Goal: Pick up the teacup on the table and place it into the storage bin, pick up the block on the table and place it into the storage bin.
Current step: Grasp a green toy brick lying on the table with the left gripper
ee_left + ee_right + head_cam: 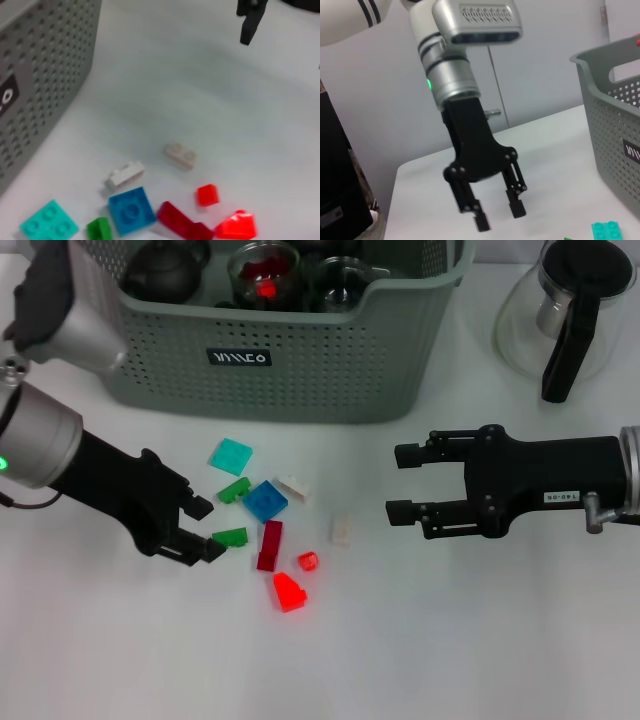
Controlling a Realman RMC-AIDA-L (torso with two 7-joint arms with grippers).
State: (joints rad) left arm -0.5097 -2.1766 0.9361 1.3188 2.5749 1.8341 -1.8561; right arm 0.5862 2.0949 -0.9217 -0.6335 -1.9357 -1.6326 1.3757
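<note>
Left hand (203, 527) open beside 9 blocks (266, 501).

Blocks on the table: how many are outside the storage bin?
9, clustered in front of the storage bin: teal, two green, blue, two white, dark red, two bright red.

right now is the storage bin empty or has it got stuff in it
Not empty. The storage bin already holds a dark teapot and glass cups, seen over its rim in the head view.
</note>
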